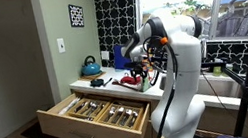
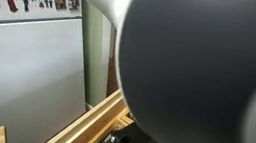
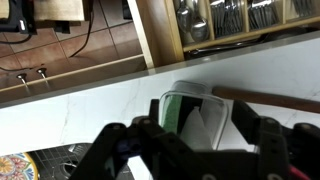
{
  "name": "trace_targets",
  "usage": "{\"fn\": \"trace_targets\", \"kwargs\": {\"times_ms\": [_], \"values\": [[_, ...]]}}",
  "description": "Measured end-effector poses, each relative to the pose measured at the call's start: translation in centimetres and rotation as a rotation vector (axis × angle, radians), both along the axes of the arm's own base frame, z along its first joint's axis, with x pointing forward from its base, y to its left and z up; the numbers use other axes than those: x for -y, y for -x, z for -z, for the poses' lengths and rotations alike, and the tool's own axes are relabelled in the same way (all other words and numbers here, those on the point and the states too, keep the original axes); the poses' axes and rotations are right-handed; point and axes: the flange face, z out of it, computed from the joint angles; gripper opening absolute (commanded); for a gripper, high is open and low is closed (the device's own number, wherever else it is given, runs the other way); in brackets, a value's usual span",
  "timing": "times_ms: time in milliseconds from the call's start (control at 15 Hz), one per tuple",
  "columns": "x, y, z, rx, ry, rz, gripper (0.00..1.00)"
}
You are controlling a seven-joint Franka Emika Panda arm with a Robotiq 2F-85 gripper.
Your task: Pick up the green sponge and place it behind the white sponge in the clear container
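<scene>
The gripper (image 3: 190, 138) is wide open and holds nothing. Just ahead, between its dark fingers, stands the clear container (image 3: 215, 97) with a soft white sponge (image 3: 207, 125) inside. A green band along the container's edge seems to be the green sponge (image 3: 172, 108). Beyond is the smooth white counter (image 3: 90, 100), then a wooden drawer (image 3: 220, 20) of metal cutlery.

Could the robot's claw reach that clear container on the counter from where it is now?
Probably yes. In the wrist view the open gripper points straight at the clear container standing on the white counter, and nothing visible lies between them.
</scene>
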Motion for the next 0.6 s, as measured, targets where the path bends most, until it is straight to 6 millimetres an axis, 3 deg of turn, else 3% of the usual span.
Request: {"fn": "trace_targets", "kwargs": {"times_ms": [400, 600], "values": [[-0.9, -1.2, -1.7, -0.009, 0.022, 0.001, 1.0], [-2.2, -2.0, -3.2, -0.051, 0.123, 0.015, 1.0]]}}
